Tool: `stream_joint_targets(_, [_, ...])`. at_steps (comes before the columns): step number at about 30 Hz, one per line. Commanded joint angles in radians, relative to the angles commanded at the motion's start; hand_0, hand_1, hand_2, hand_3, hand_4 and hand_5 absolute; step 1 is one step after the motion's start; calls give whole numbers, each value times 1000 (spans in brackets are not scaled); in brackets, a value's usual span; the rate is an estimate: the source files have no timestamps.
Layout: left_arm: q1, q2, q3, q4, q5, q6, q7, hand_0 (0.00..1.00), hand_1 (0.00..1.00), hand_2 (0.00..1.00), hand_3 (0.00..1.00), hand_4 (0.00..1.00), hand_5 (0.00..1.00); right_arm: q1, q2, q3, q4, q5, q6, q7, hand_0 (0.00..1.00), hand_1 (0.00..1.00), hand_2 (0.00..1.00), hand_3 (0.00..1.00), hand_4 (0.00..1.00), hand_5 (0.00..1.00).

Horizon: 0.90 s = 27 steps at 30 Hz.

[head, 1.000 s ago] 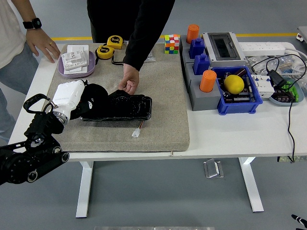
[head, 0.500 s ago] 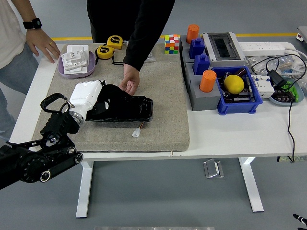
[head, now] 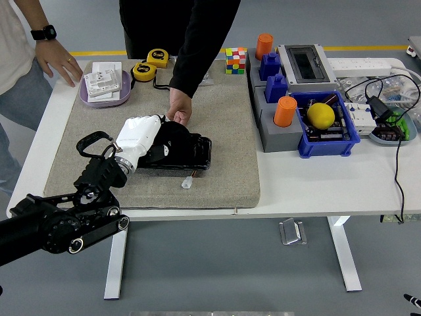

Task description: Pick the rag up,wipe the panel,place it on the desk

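Mid-wipe: the robot's white left hand (head: 139, 139) presses a dark crumpled rag (head: 172, 133), fingers clamped on it, atop the glossy black rectangular panel (head: 187, 151). A person's hand (head: 177, 113) steadies the panel just beyond the fingers. Next, probably, keep wiping the panel.

Black rag (head: 172, 135): bunched up, pressed on top of the panel's middle. Panel (head: 191, 153): black, glossy, flat rectangle, long side left-right, lying on grey mat at centre-left of the worktop; small white connector by its front edge.
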Motion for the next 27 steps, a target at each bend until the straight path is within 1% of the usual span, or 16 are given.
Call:
stream_joint_targets(8, [-24, -27, 32, -26, -6, 3, 1, 204, 146, 535, 474, 109, 2, 0, 2, -7, 0, 2, 0, 1, 765, 571, 702, 612, 998, 559])
stream_joint_targets(18, [-35, -57, 58, -32, -13, 4, 4, 203, 145, 534, 471, 104, 2, 1, 4, -16, 1, 3, -1, 1, 761, 571, 702, 612, 998, 559])
stream_joint_targets(23, [-37, -67, 59, -30, -15, 5, 4, 203, 146, 535, 472, 105, 2, 1, 2, -18, 0, 4, 0, -1, 763, 571, 702, 612, 998, 559])
stream_joint_targets(27, [-35, -67, 53, -28, -14, 7, 4, 203, 146, 535, 473, 105, 2, 0, 2, -17, 0, 3, -1, -1, 765, 571, 702, 612, 998, 559])
